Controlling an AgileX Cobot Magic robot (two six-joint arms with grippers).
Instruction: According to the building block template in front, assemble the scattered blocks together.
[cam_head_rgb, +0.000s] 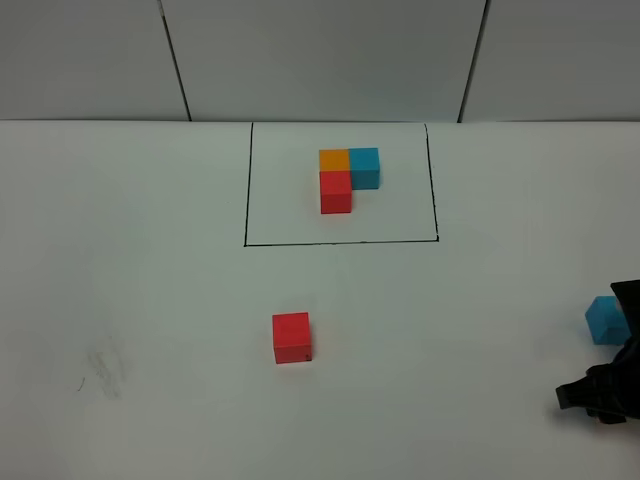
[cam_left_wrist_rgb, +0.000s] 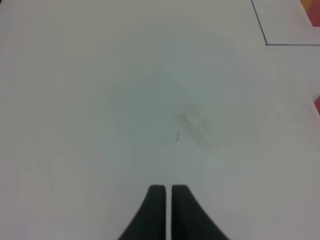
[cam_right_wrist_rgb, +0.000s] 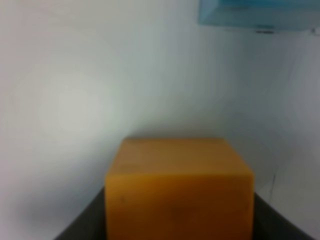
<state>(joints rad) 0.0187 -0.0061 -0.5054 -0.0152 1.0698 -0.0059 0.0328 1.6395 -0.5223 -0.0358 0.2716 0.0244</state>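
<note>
Three loose blocks on bench: red cube, toward near edge; cyan cube, right edge; orange cube, clamped in right gripper. Left gripper closed, holding nothing.

Light is even and diffuse, probably from overhead fixtures, and the white table reads bright with a faint grey-green cast. Shadows are soft and short: the red cube shows only a thin dark line at its base. The exterior high view is reasonably sharp. The left wrist view dims and turns pinkish toward its corners, though the smudge stays legible. The right wrist view is badly out of focus: the orange cube and cyan cube have smeared edges, near a pale glare patch.
</note>
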